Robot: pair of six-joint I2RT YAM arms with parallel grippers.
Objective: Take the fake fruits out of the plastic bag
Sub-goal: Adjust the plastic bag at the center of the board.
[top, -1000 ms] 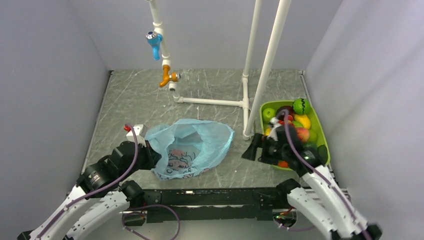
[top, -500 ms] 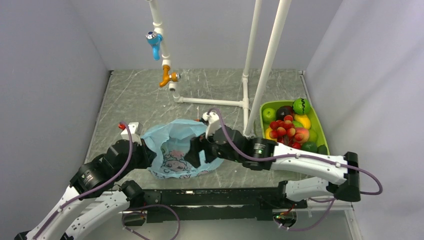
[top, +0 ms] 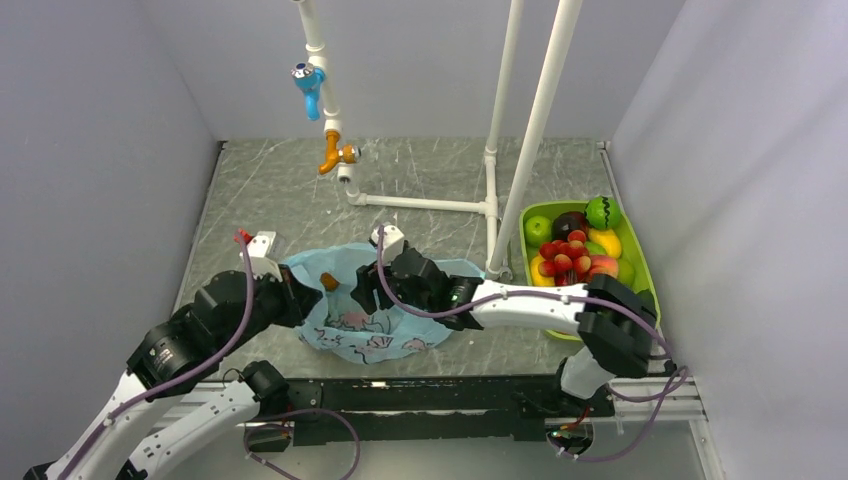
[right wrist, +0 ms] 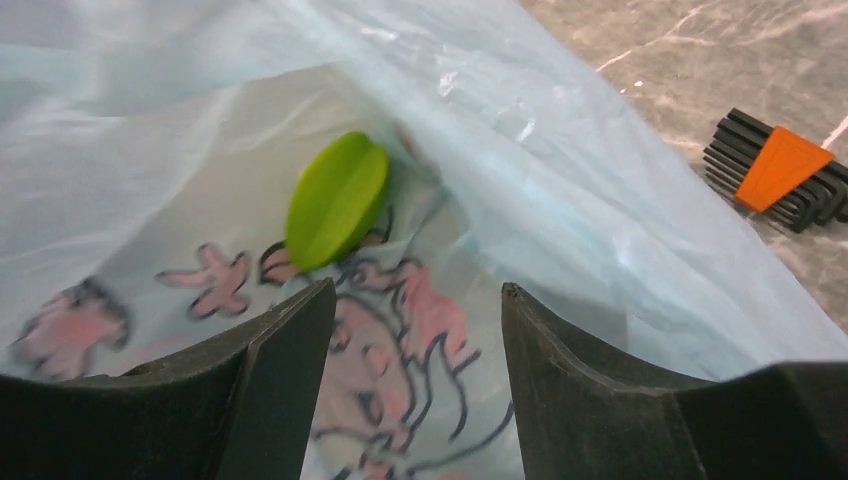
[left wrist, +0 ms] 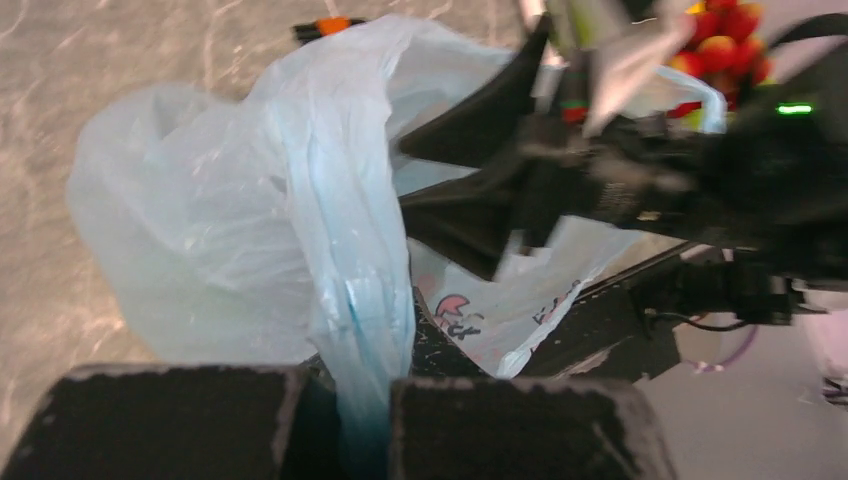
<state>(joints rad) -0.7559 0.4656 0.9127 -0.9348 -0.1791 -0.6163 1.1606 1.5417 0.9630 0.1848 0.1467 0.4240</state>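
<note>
The light-blue plastic bag [top: 375, 325] lies at the near middle of the table, its mouth open upward and toward my right gripper. My left gripper [top: 297, 300] is shut on a bunched fold of the bag's left edge [left wrist: 345, 385] and holds it up. My right gripper [top: 366, 293] is open and reaches into the bag's mouth. In the right wrist view its jaws [right wrist: 418, 300] stand apart over the bag's printed inner wall [right wrist: 400, 350]. A flat green fake fruit [right wrist: 337, 200] lies inside the bag just beyond the fingertips, untouched.
A green tray [top: 646, 280] of fake fruits stands at the right. A white pipe frame [top: 535, 140] with a blue tap [top: 308, 80] rises behind. A black hex key set with an orange holder [right wrist: 775, 170] lies on the table beside the bag.
My right arm has swung from the green tray leftward to the bag and pushed its open gripper into the mouth. My left gripper has shifted a little with the bag's edge.
</note>
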